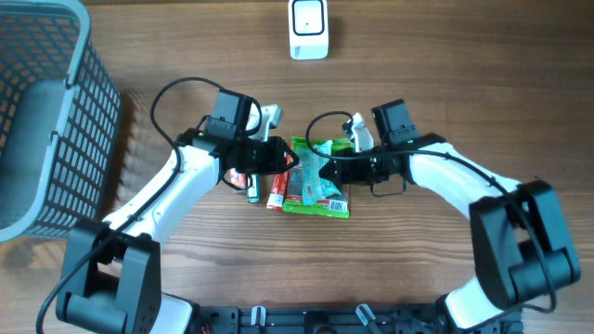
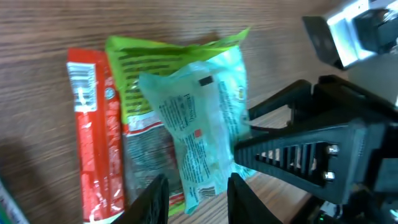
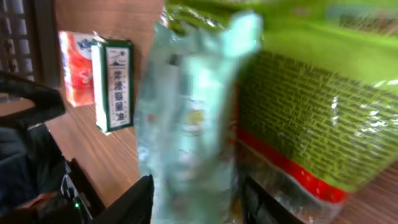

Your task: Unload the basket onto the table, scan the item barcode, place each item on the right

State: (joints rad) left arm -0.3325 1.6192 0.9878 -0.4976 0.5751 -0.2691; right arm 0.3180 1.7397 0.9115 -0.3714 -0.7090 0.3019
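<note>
Overhead view: left pincer (image 1: pixel 290 165) and right pincer (image 1: pixel 325 171) meet tip to tip at a teal packet (image 1: pixel 310 190). Left jaws are part open, not clamping the packet's barcode end. It sits between the right jaws; whether they grip it is unclear. Scanner (image 1: pixel 308 28) lies well beyond both.

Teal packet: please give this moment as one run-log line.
stage: pickup | teal packet: atop green packet, between jaws of right gripper | grip: unclear | white scanner: apart, not reached
</note>
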